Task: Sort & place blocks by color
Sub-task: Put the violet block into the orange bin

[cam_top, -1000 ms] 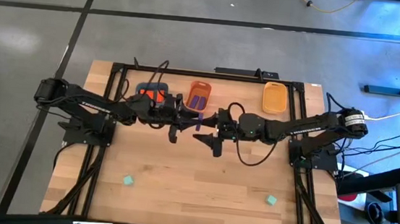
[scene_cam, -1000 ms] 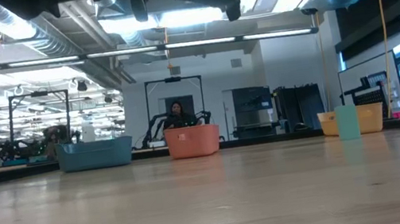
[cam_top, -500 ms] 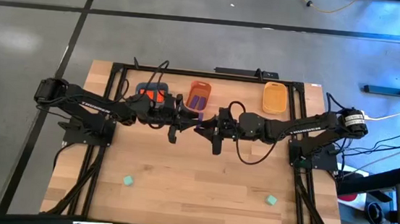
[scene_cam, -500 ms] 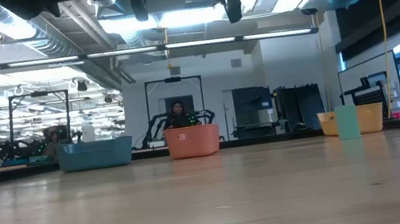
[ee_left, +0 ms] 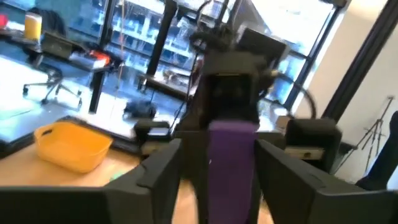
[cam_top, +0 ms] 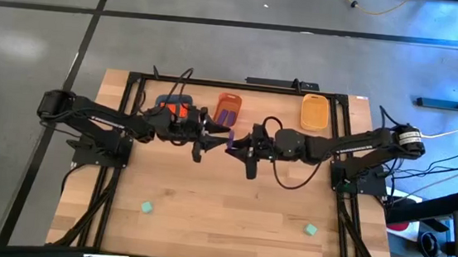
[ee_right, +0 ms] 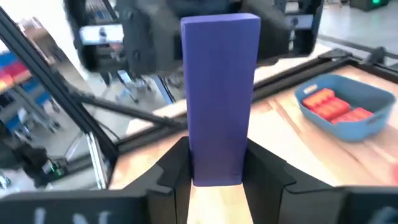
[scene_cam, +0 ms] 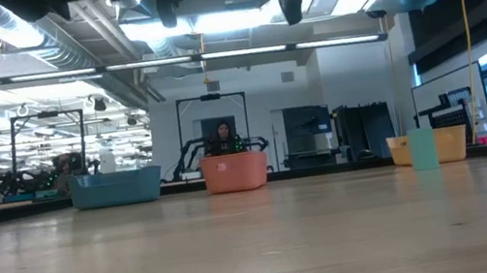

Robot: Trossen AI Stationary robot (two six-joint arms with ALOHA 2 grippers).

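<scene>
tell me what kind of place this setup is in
Probably a robotics lab or workshop. The low view shows exposed silver ceiling ducts and other dark robot arm rigs across the room, and the high view shows a light wooden table on bare grey concrete floor.

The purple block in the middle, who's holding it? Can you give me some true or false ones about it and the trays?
1. The right gripper is clamped on the purple block. True.
2. The left gripper is squeezed tight on the purple block. False: its fingers stand apart on either side of it.
3. The blue-grey tray holds orange-red bricks. True.
4. Both mint-green cubes sit in the yellow tray. False: they lie on the table, near its front edge.
</scene>
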